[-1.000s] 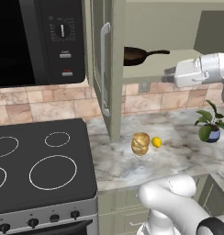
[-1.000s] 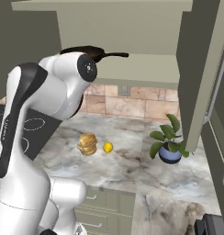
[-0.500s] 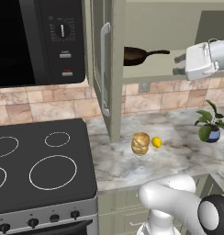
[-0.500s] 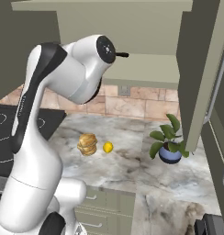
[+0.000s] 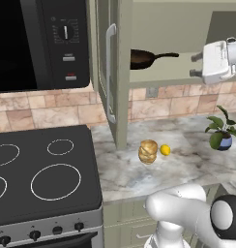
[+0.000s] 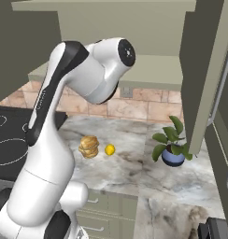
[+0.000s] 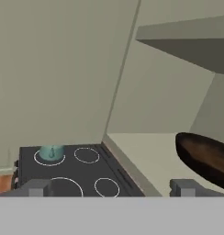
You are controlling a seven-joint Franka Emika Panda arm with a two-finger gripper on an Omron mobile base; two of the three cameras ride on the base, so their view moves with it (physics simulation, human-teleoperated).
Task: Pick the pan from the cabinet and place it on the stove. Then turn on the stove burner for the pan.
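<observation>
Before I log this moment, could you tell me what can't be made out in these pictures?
- Pan: in the left base view the open cabinet door hides its left rim; in the hand view its right part runs off the edge.
- Gripper: left base view shows it side-on, fingers small; what lies between them is unclear.
- Stove knobs: too small to read their settings.
- Kettle: cut by the left edge in the left base view.

The pan (image 5: 141, 58) is dark with a brown inside. The cabinet (image 5: 121, 72) is grey-green. The stove (image 5: 86, 179) is black with white rings. The kettle (image 7: 51, 152) is teal, the lemon (image 5: 165, 149) yellow, the counter (image 5: 187, 160) grey marbled.
</observation>
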